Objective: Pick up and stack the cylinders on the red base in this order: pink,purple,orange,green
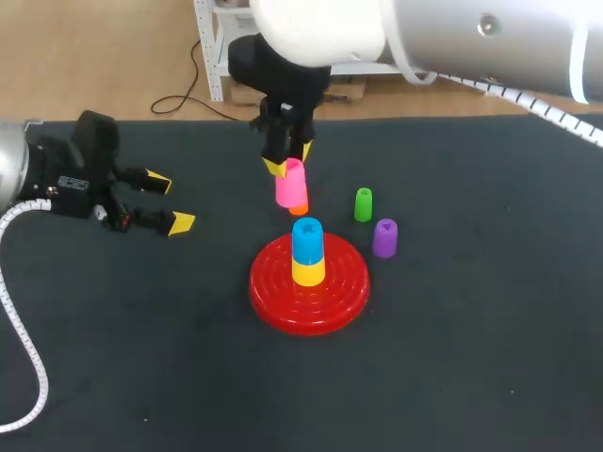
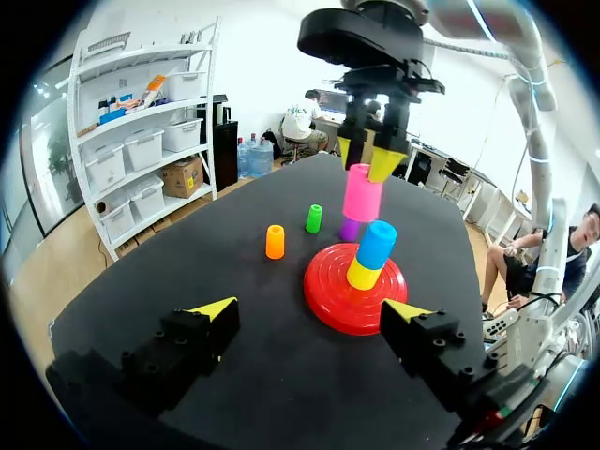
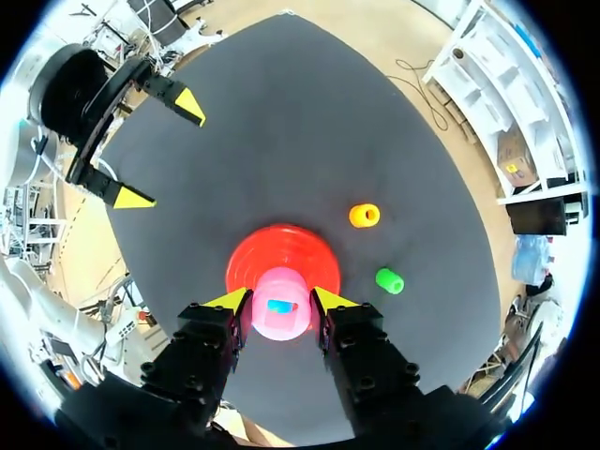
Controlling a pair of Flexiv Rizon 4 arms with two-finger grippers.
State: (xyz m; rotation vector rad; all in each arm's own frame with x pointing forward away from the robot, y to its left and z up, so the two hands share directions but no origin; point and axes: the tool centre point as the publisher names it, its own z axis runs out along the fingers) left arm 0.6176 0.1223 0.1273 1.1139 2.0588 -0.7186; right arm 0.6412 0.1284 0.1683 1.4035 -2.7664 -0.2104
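Right gripper (image 1: 287, 168) has the pink cylinder (image 1: 289, 184) clamped between its fingers, up off the desk (image 1: 471, 330), near the blue piece (image 1: 307, 237) sitting on the yellow piece (image 1: 308, 271) on the red base (image 1: 273, 301). Orange (image 2: 275, 241), green (image 1: 363, 204) and purple (image 1: 384, 237) stand on the desk. Left gripper (image 1: 170, 201) is spread wide, well apart.
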